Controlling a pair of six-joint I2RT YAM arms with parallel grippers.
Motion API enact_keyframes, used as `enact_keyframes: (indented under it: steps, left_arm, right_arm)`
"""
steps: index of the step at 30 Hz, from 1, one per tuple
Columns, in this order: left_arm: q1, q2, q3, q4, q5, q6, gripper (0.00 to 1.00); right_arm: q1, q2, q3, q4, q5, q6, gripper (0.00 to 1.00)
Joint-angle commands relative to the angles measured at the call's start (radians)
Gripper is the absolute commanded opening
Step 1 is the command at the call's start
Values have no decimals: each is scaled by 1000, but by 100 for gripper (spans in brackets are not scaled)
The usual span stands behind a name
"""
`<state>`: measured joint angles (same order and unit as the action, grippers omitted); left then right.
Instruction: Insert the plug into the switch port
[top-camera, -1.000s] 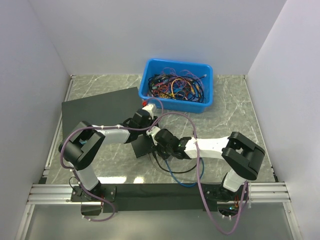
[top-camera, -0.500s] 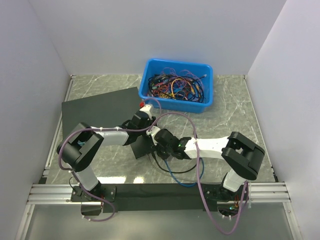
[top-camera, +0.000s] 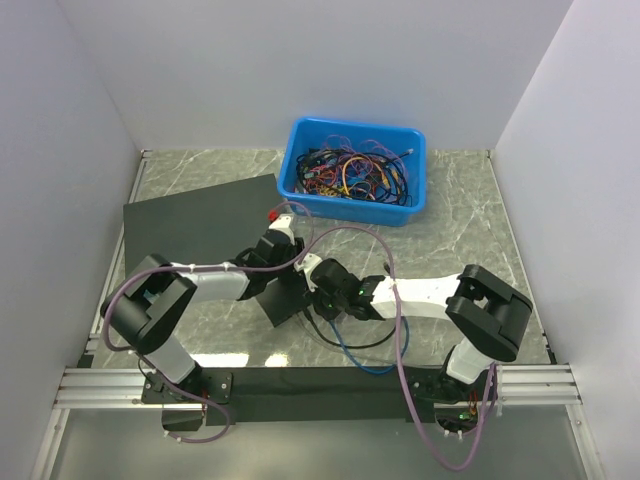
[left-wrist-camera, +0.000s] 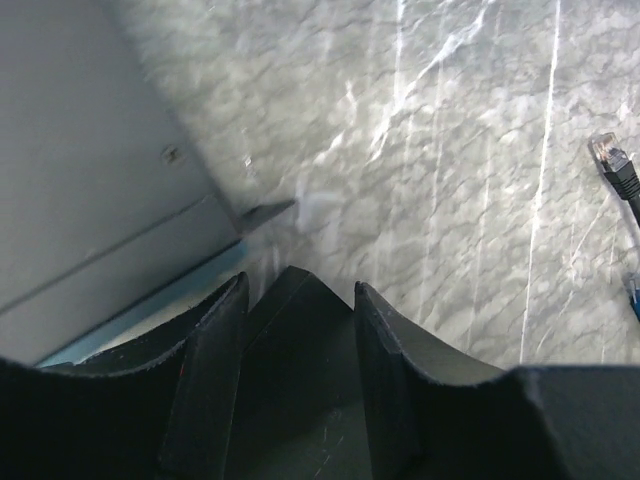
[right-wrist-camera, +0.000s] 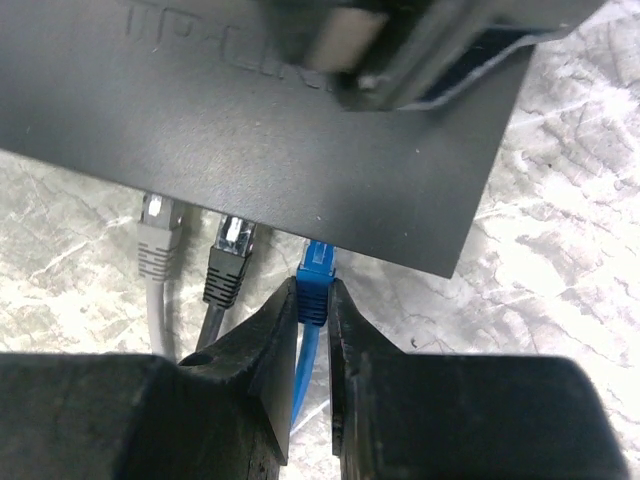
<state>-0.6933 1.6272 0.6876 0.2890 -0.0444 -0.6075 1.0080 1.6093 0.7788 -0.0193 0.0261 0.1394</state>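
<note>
Plug (right-wrist-camera: 316, 272) at switch (right-wrist-camera: 200, 130) edge, bin (top-camera: 355, 124) behind

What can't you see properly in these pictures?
Port: right wrist view, hidden under the switch edge; how deep the plug sits is unclear.
Plug, top view: covered by the right gripper.
Left gripper's hold on the switch: left wrist view, too dark and close.

Partial "TP-LI…" embossed on switch (right-wrist-camera: 200, 130)
</note>
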Motion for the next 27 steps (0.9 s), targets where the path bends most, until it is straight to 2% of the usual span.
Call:
enact_keyframes:
  steps: [1, 6, 12, 14, 15, 17, 18, 21, 27]
  left_arm:
    - [-98, -15, -85, -234, 253, -124, 51]
    - [-98, -82, -103, -270, 206, -140, 54]
    - [-98, -182, -86, -349, 89, -161, 64]
    - [-98, -208, -77, -373, 52, -169, 68]
    - [-98, -213, -63, -384, 48, -170, 69]
    - [-98, -233, -50, -411, 48, -170, 72]
    - [-98, -242, -36, -422, 8, -172, 72]
    - [-98, -273, -13, -461, -40, -172, 73]
    - [-98, -328, 41, -554, -124, -170, 75]
  right_arm:
    - [-28, -34, 62, 317, 124, -38, 0]
    - [-28, -25, 89, 295, 138, -43, 0]
    - [-5, -55, 86, 227, 195, -26, 1]
    - [1, -92, 73, 208, 244, -6, 7]
    - [6, -104, 59, 187, 253, 3, 16]
    - [7, -144, 39, 170, 273, 32, 26]
    - [7, -159, 18, 157, 284, 43, 35]
    - [9, -218, -21, 138, 297, 74, 46]
    - [18, -340, -64, 79, 291, 117, 53]
